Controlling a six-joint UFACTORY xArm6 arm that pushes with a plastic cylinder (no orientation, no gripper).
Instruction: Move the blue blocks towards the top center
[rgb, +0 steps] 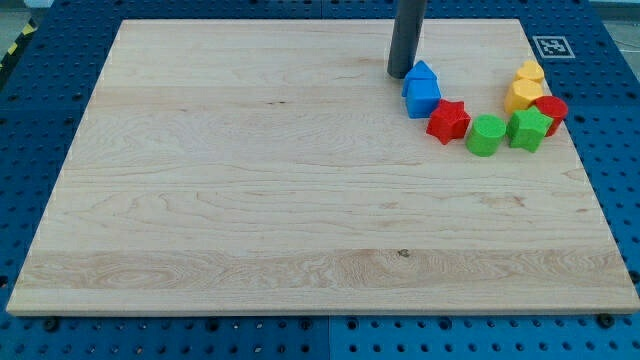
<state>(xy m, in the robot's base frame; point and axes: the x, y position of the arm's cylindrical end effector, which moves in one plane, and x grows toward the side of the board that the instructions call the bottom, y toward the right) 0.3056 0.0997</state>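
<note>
My tip (401, 74), the lower end of a straight dark rod, stood on the pale wooden counter (250, 200) near its top edge, somewhat toward the top right corner. There was no hand on this arm, only the rod, so nothing could be said of open or closed.

Just beside my tip, on the side of the counter's right edge, sat a small blue block with a pointed, house-like top (421, 72); whether the two touched could not be made out. Directly below it, touching it, lay a larger blue block of roughly cubic shape (423, 97). Both blue blocks were near the top edge, right of its middle.

A red star-shaped block (448, 121) lay against the lower right of the larger blue block. Next toward the right edge came a green rounded block (486, 135), then a green star-like block (528, 129). A red block (552, 109) sat partly behind that, its shape unclear. Two yellow blocks stood above these near the right edge: a larger one (520, 97) and a smaller one (529, 71) closer to the top edge.
</note>
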